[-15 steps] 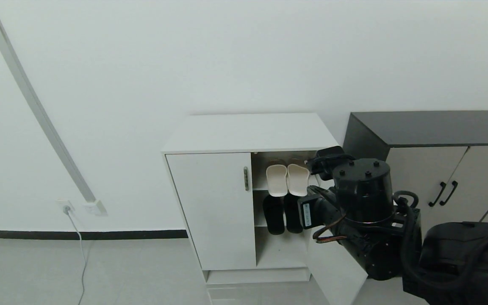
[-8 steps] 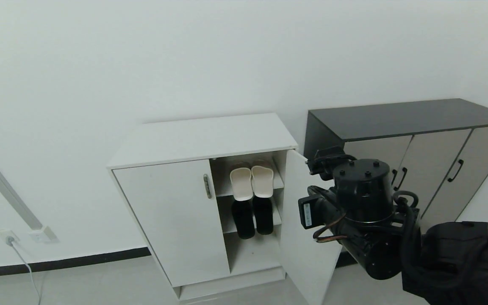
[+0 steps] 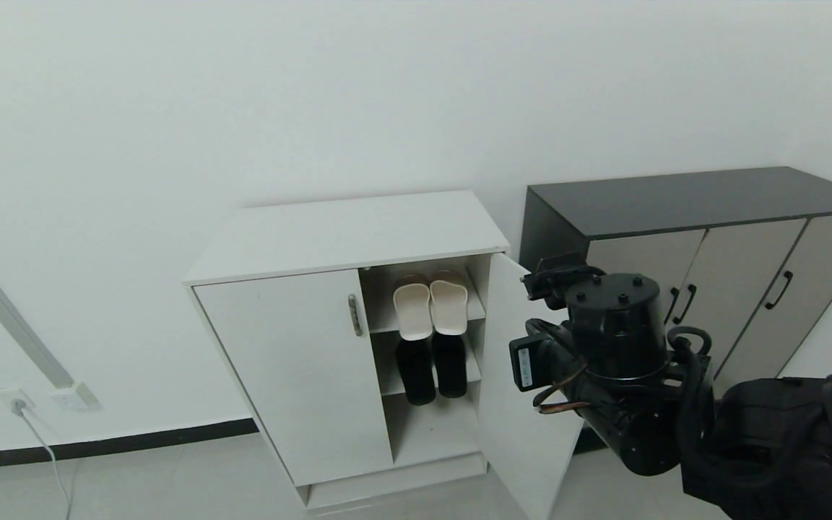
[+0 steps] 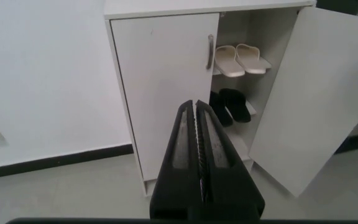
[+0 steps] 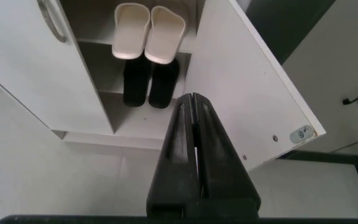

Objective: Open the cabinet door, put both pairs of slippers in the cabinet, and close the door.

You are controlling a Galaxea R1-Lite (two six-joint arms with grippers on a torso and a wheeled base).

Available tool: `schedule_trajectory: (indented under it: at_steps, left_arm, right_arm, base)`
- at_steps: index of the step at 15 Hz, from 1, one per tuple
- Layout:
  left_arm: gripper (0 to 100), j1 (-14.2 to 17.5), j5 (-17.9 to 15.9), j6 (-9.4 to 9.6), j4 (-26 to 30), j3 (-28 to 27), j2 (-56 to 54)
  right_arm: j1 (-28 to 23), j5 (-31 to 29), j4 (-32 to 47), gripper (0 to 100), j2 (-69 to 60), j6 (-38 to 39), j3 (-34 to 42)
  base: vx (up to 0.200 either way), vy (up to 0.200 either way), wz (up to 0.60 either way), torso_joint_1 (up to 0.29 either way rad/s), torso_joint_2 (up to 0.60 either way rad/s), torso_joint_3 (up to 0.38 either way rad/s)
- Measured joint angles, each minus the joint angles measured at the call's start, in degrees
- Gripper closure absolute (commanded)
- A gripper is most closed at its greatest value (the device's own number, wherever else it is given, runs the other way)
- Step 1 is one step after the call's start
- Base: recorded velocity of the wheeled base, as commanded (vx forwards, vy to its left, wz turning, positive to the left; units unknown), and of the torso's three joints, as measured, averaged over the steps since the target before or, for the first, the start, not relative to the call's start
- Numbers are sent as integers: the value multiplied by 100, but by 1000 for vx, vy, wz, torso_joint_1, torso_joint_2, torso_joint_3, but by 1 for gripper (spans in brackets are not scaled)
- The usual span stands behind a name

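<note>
Shelf (image 3: 475,313), white slippers (image 3: 414,312) hide black slippers' (image 3: 417,372) far ends.

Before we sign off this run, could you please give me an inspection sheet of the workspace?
Surface: pale grey tiled floor.
Job's things: white two-door cabinet, right door open, left door shut; cream slippers on top shelf, black slippers on shelf below.
Clutter: nothing seen.
Grippers: left gripper shut, empty; right gripper shut, empty, beside the right door.
Cables: grey cable in wall socket.
Surroundings: white wall, dark-topped sideboard right of cabinet.
</note>
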Motion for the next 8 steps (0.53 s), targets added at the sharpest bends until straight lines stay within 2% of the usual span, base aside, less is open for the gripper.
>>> schedule_trajectory:
  at_steps: [1,8]
  left_arm:
    - [100,4,2,0,-2,0,0]
    - [100,1,9,-2,0,0,0]
  right_arm:
    - [5,0,-2,100,5,0,0]
    - [-130,13,-71,100,94,-51,-10]
  base:
    - [-200,0,0,-12,2,2]
    - [0,0,0,0,0,0]
